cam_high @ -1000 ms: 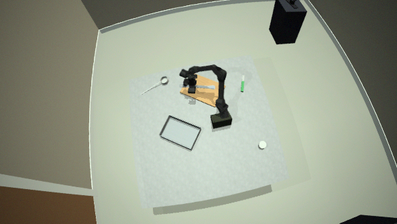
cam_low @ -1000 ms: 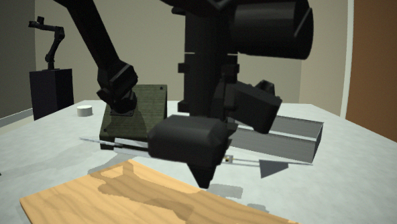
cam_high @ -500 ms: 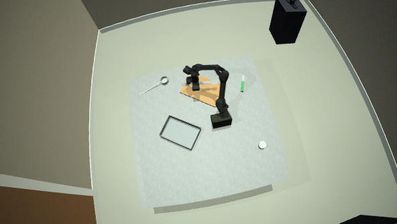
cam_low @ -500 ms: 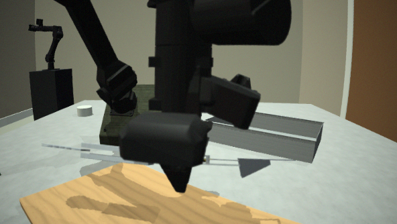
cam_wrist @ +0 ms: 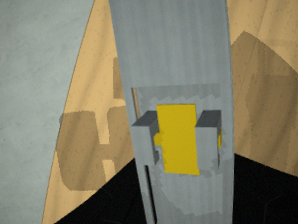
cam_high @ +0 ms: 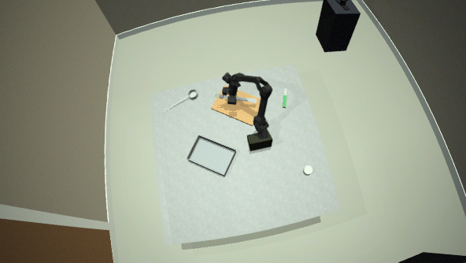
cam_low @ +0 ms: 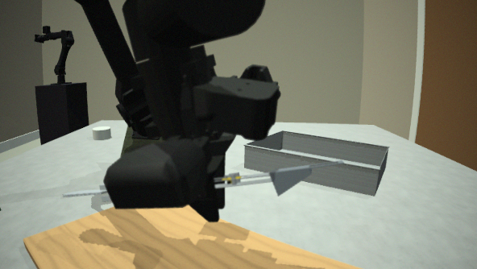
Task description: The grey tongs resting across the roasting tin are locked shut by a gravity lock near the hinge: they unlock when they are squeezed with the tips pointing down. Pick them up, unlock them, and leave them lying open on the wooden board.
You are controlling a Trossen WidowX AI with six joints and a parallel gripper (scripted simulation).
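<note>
The grey tongs (cam_low: pixel 258 180) are gripped level in the closed hand (cam_high: pixel 232 99) above the wooden board (cam_low: pixel 161 246), roasting tin (cam_low: pixel 322 161) beyond.

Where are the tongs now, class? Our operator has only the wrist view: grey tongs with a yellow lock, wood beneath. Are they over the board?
Observer: Yes. In the top view, the gripper holds the grey tongs over the wooden board.
Operator: Do they touch it?
Observer: It seems not. In the exterior view they hang roughly level above it, tips not pointing down.
Operator: Where is the roasting tin?
Observer: The roasting tin sits apart from the board, with nothing across it.
</note>
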